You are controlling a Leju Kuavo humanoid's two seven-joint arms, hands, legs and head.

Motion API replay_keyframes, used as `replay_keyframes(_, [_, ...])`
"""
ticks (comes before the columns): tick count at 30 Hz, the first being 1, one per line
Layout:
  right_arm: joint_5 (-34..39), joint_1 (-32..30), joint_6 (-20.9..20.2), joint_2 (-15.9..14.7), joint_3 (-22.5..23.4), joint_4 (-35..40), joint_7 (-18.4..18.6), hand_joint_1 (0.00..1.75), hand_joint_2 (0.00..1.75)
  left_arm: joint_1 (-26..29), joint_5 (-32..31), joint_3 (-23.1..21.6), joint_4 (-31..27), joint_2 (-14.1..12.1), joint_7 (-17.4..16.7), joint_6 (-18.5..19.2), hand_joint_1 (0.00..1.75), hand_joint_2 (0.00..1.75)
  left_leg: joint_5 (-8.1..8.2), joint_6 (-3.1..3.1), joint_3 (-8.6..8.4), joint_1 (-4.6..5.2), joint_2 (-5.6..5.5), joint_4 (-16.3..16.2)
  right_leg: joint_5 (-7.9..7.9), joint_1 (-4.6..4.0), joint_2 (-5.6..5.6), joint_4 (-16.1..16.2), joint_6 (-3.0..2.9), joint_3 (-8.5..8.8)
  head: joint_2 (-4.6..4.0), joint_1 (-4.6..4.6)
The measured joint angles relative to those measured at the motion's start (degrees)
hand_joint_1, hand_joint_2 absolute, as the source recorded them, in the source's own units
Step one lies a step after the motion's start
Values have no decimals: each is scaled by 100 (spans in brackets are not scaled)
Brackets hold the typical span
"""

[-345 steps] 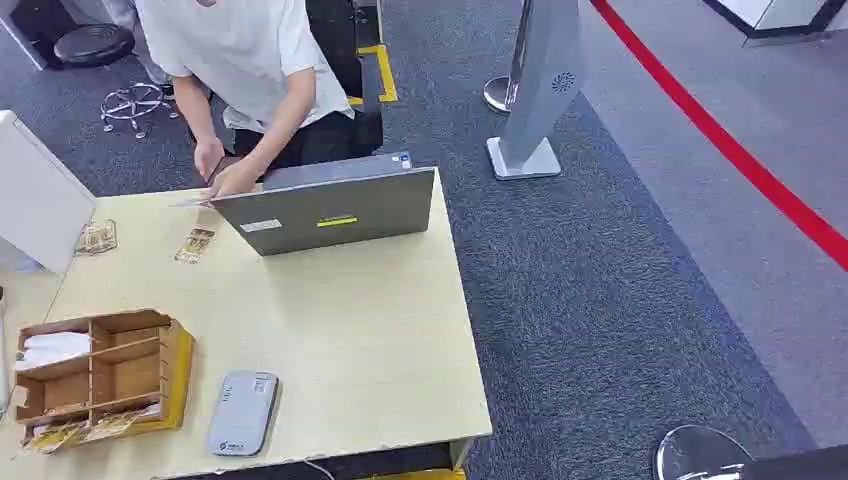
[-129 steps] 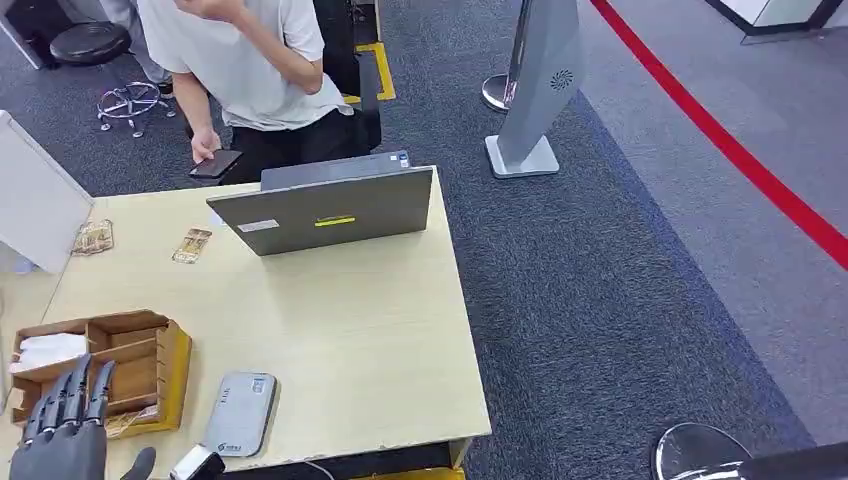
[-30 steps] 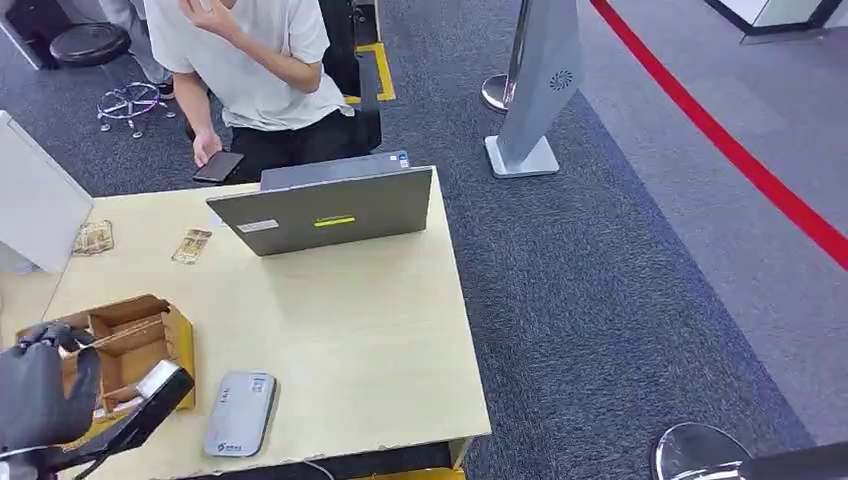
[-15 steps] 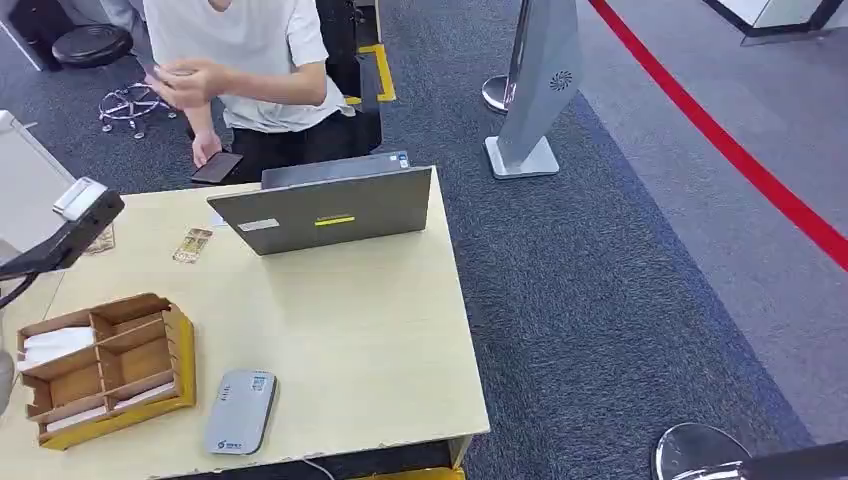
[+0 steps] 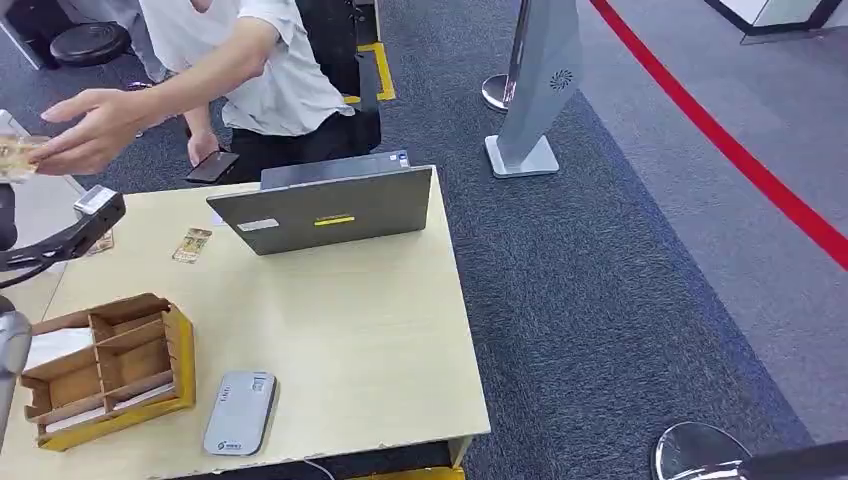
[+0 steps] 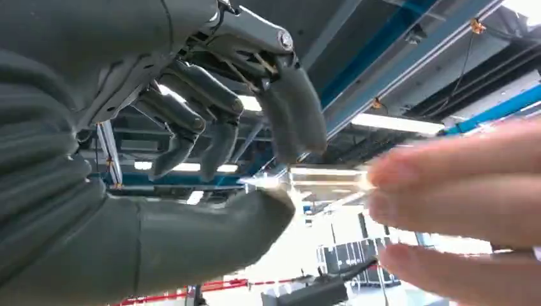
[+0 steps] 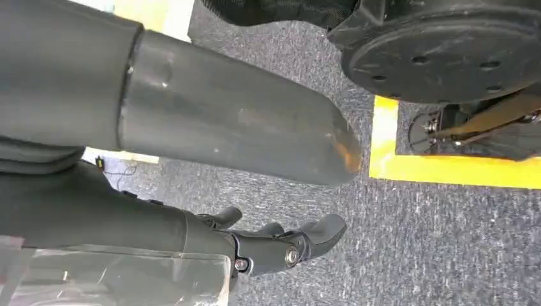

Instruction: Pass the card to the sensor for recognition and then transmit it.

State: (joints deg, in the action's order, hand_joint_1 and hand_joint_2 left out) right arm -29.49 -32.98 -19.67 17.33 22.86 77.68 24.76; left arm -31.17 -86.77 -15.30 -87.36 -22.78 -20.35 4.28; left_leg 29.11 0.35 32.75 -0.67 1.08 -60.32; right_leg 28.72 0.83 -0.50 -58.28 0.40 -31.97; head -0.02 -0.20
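Left hand (image 6: 210, 140) raised at far left, card (image 6: 319, 178) pinched between thumb and fingers, person's hand (image 5: 85, 130) gripping its other end, right hand (image 7: 281, 245) hanging, fingers loosely apart, sensor (image 5: 240, 412) near table (image 5: 350, 320) edge

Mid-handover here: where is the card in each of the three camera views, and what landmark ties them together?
Head view: card at the far left edge, in the person's hand.
Left wrist view: card edge-on at centre, between the left hand and the person's blurred fingers.
Right wrist view: not in it.
Shared landmark: the person's hand on the card.
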Motion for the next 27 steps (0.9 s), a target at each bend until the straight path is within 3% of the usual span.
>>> replay_keyframes(3, [11, 22, 42, 0, 15, -37, 9, 0, 0, 78, 289, 7, -22, 40, 33, -77, 0, 175, 0, 0, -1, 0, 0, 0, 0, 0, 0, 0, 0, 3, 0, 0])
replay_keyframes(6, [112, 33, 164, 0, 11, -77, 18, 0, 0, 475, 647, 44, -399, 107, 138, -227, 0, 175, 0, 0, 0, 1, 3, 0, 0, 1, 3, -1, 0, 1, 0, 0])
replay_keyframes(9, [345, 8, 357, 0, -22, -83, 101, 0, 0, 1099, 1059, 120, -1120, 166, 279, -332, 0, 175, 5, 3, 4, 1, 8, 0, 3, 1, 8, 0, 1, -1, 0, 2])
replay_keyframes(12, [660, -99, 634, 0, -158, -37, 252, 0, 0, 2108, 1677, 363, -2017, 168, 621, -838, 0, 175, 31, 0, -1, 2, 39, 2, 13, 2, 35, -2, -3, -2, 0, 0])
replay_keyframes(16, [937, -366, 948, 0, -408, 148, 507, 0, 0, 4015, 2967, 1073, -3277, 239, 1543, -1970, 0, 175, 60, 1, -14, 0, 71, 3, 40, 1, 70, -3, -5, -1, 0, -5])
replay_keyframes(18, [973, -483, 1049, 0, -515, 255, 622, 0, 0, 4844, 4033, 1638, -3699, 453, 2279, -2148, 0, 175, 69, 3, -16, 0, 66, 4, 52, 2, 64, -1, 5, 1, 0, -2])
replay_keyframes(20, [1054, -580, 1161, 0, -610, 370, 741, 0, 0, 5409, 5695, 2437, -4014, 1090, 3204, -1449, 0, 175, 76, 9, -18, 1, 60, 3, 58, 3, 57, 2, 13, -3, 0, -9])
replay_keyframes(21, [1097, -635, 1228, 0, -651, 432, 795, 0, 0, 5433, 6561, 3086, -4115, 1530, 3574, -594, 0, 175, 76, 10, -13, 1, 47, 3, 61, 3, 43, 3, 17, 1, 0, -5])
replay_keyframes(22, [1137, -679, 1268, 0, -686, 490, 826, 0, 0, 5316, 7151, 3797, -4173, 1993, 3727, 349, 0, 175, 76, 12, -13, 1, 28, 3, 64, 3, 30, 4, 21, 6, 0, 2])
replay_keyframes(23, [1156, -706, 1294, 0, -721, 536, 853, 0, 0, 5153, 7669, 4576, -4179, 2430, 3623, 1170, 0, 175, 77, 12, -13, 0, 27, 3, 65, 2, 26, 3, 20, 12, 0, 22])
replay_keyframes(24, [1152, -719, 1316, 0, -750, 575, 870, 0, 0, 4941, 8135, 5389, -4150, 2727, 3336, 1760, 0, 175, 77, 11, -19, 0, 32, 3, 64, 2, 32, 4, 19, 11, 0, 35])
replay_keyframes(25, [1147, -723, 1325, 0, -763, 597, 885, 0, 0, 4718, 8482, 6246, -4054, 2967, 3017, 2075, 0, 175, 77, 10, -21, 2, 38, 3, 60, 3, 38, 3, 15, 15, 0, 26])
replay_keyframes(27, [1119, -730, 1311, 0, -778, 619, 887, 0, 0, 4250, 8896, 7467, -3732, 3360, 2346, 2271, 0, 175, 75, 9, -28, 2, 42, 3, 57, 3, 42, 2, 13, 24, 0, 20])
